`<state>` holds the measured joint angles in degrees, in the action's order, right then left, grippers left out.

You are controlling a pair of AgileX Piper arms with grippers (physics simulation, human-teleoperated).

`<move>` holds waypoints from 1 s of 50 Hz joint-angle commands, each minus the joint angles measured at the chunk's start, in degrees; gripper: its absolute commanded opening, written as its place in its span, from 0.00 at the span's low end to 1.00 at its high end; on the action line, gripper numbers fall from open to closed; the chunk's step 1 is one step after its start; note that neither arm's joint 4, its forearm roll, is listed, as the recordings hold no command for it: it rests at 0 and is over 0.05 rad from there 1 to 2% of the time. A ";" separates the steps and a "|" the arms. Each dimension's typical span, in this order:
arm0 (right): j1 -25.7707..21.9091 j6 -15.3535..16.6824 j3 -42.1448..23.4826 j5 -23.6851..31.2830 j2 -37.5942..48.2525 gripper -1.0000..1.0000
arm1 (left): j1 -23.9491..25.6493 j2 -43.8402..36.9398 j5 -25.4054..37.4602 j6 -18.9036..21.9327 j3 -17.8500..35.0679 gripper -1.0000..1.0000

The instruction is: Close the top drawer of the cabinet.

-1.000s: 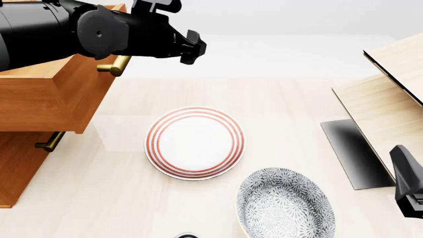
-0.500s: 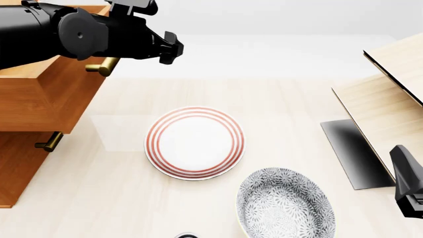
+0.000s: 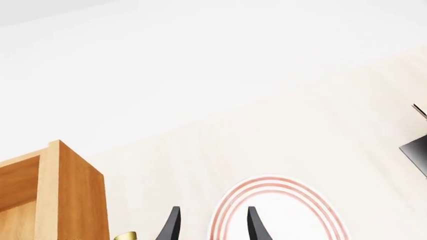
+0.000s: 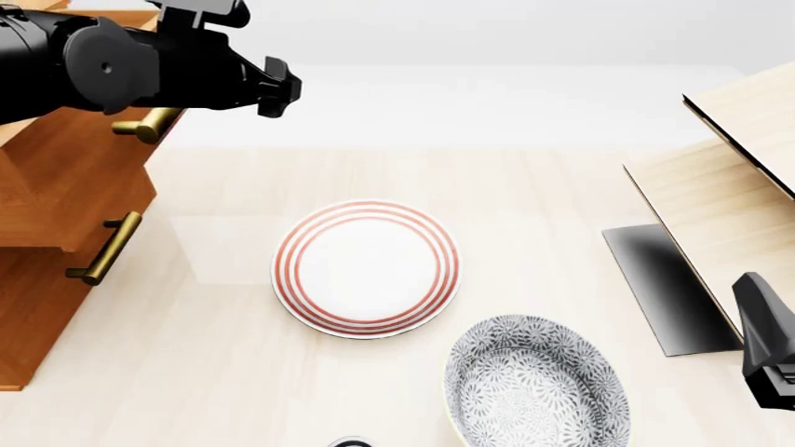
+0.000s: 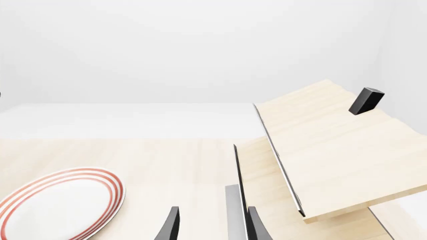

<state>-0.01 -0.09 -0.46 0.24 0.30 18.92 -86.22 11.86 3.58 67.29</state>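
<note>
Orange-brown wood forms the cabinet (image 4: 37, 317) at the table's (image 4: 223, 372) left edge, its top drawer (image 4: 74, 186) still jutting out, with the left gripper (image 4: 276, 91), fingers parted and empty, beside its brass handle (image 4: 147, 124).

A: Where is the left arm (image 4: 87, 65)?
B: Upper left in the front view, its gripper (image 4: 276, 90) pointing right, fingers (image 3: 169, 227) parted.

A: And the right gripper (image 5: 212, 227)?
B: Low right, fingers also apart, holding nothing.
</note>
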 commanded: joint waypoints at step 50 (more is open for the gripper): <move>-0.01 -0.01 0.00 0.00 0.00 1.00 | -17.07 6.12 -0.05 2.84 -6.61 1.00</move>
<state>-0.01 -0.09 -0.46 0.24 0.30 4.34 -80.69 11.61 6.24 61.13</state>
